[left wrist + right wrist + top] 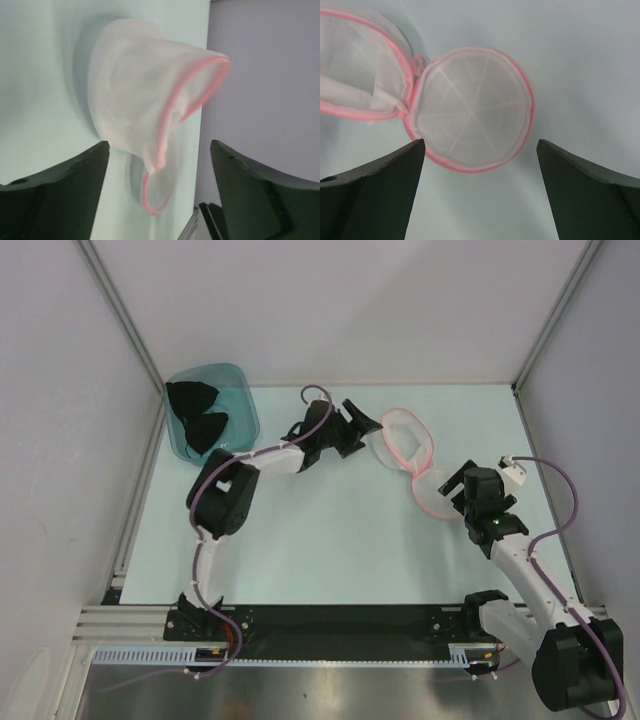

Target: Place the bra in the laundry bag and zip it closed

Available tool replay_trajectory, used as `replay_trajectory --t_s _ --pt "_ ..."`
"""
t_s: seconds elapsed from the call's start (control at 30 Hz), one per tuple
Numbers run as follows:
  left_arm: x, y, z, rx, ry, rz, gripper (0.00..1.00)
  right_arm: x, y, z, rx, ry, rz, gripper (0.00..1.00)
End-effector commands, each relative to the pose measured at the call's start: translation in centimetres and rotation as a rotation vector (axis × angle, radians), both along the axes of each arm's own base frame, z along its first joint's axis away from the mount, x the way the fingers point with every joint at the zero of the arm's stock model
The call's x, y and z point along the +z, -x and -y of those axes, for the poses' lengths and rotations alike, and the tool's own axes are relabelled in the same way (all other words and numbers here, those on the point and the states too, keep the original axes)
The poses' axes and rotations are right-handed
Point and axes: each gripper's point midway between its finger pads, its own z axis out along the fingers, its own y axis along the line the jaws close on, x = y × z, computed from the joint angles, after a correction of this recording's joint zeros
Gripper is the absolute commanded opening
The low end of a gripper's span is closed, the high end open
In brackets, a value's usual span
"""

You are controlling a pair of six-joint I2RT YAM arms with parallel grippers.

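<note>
The black bra [198, 414] lies crumpled inside the teal plastic tub [240, 390] at the back left. The white mesh laundry bag [405, 445] with pink zipper trim lies unzipped on the table, its two round halves spread apart. It shows in the left wrist view [145, 100] and in the right wrist view [470, 107]. My left gripper [362, 427] is open and empty, just left of the bag's far half. My right gripper [452, 490] is open and empty at the near half of the bag [432, 492].
White walls with metal corner posts [125, 315] enclose the pale green table on three sides. A black rail [330, 620] runs along the near edge between the arm bases.
</note>
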Motion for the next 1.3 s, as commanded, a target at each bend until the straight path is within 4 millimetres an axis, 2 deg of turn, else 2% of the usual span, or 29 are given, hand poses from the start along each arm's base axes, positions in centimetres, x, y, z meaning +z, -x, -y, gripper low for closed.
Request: replay_trajectory --t_s 0.0,0.03,0.07,0.1,0.13,0.17,0.23,0.3,0.33,0.37,0.43,0.47,0.5,0.53,0.57,0.6,0.63,0.7,0.73,0.77,0.8,0.83,0.87,0.97,1.03,1.07,1.17,1.2,1.27 --pt "8.9 2.3 -4.7 -0.073 -0.165 0.238 0.91 -0.7 2.6 -1.4 0.108 -0.017 -0.161 1.0" --pt "8.7 3.1 -5.8 -0.081 -0.202 0.221 0.91 -0.7 2.7 -2.0 0.139 -0.022 -0.182 1.0" --pt "10.4 3.4 -7.9 -0.061 -0.226 0.24 0.91 -0.8 2.9 -2.6 0.166 -0.033 -0.199 1.0" --pt "10.6 3.6 -9.4 -0.065 -0.286 0.264 0.91 -1.1 3.5 -2.9 0.195 -0.023 -0.246 1.0" --pt "10.1 4.3 -11.3 -0.055 -0.351 0.232 0.91 -0.3 3.1 -3.5 0.233 -0.021 -0.249 1.0" --pt "11.5 3.8 -14.5 0.012 -0.404 0.259 0.91 -0.1 3.3 -4.0 0.26 -0.03 -0.269 1.0" --pt "10.9 4.0 -19.1 0.044 -0.559 0.251 0.91 1.0 3.3 -4.9 0.323 -0.014 -0.276 1.0" --pt "11.4 2.5 -25.5 0.149 -0.697 0.25 0.91 2.2 3.0 -6.6 0.418 -0.012 -0.242 1.0" --pt "10.9 2.6 -27.5 0.166 -0.736 0.208 0.91 2.7 2.8 -7.3 0.471 0.003 -0.224 1.0" --pt "11.5 1.6 -31.1 0.233 -0.756 0.188 0.91 3.9 2.7 -8.7 0.534 -0.007 -0.188 1.0" --pt "10.8 0.6 -34.4 0.248 -0.812 0.161 0.91 5.0 2.5 -9.8 0.584 -0.007 -0.163 1.0" --pt "11.6 -0.4 -37.4 0.307 -0.832 0.157 0.91 5.9 2.4 -10.8 0.628 -0.013 -0.144 1.0" --pt "9.7 -1.2 -37.9 0.263 -0.84 0.124 0.91 6.0 2.3 -11.3 0.646 -0.018 -0.146 1.0" --pt "9.4 -2.0 -39.5 0.273 -0.827 0.107 0.9 6.3 2.2 -11.7 0.663 -0.024 -0.141 1.0" --pt "10.2 -3.1 -41.8 0.306 -0.807 0.111 0.87 6.8 2.2 -12.6 0.701 -0.049 -0.131 1.0" --pt "7.3 -3.9 -42.5 0.28 -0.789 0.043 0.85 7.0 1.8 -13.3 0.722 -0.063 -0.115 1.0" --pt "6.6 -4.5 -43.5 0.29 -0.783 0.016 0.85 7.3 1.9 -14.1 0.759 -0.089 -0.107 1.0" --pt "6.4 -6.4 -45.8 0.337 -0.777 0.002 0.85 7.8 1.2 -15.2 0.798 -0.1 -0.089 1.0" --pt "3.8 -7.3 -46.5 0.335 -0.786 -0.047 0.84 8.0 1.1 -15.6 0.819 -0.107 -0.087 1.0" --pt "4.8 -8.7 -47.3 0.363 -0.801 -0.02 0.85 7.9 1.0 -15.8 0.834 -0.098 -0.089 1.0" --pt "4.3 -9.2 -47.7 0.372 -0.816 -0.034 0.85 7.8 0.8 -16.0 0.841 -0.092 -0.094 1.0" --pt "2.0 -9.9 -48.7 0.397 -0.853 -0.082 0.85 7.5 0.7 -16.0 0.844 -0.089 -0.104 1.0" --pt "2.5 -10.8 -49.3 0.434 -0.854 -0.075 0.86 7.1 0.6 -16.0 0.845 -0.087 -0.113 1.0" --pt "0.1 -11.8 -50.8 0.48 -0.901 -0.133 0.91 6.0 0.7 -16.0 0.857 -0.076 -0.139 1.0" --pt "-1.1 -12.2 -51.1 0.49 -0.907 -0.15 0.93 5.2 1.0 -15.7 0.855 -0.071 -0.155 1.0" --pt "-2.8 -12.2 -51.0 0.479 -0.903 -0.179 0.93 5.0 1.0 -15.6 0.852 -0.068 -0.157 1.0" --pt "-4.4 -12.5 -51.0 0.468 -0.888 -0.207 0.93 4.7 1.1 -15.3 0.84 -0.076 -0.158 1.0" --pt "-6.0 -12.4 -50.8 0.445 -0.88 -0.233 0.92 4.6 1.2 -15.3 0.838 -0.08 -0.16 1.0" --pt "-6.3 -12.9 -50.8 0.445 -0.861 -0.232 0.91 5.1 1.1 -15.3 0.838 -0.087 -0.145 1.0"
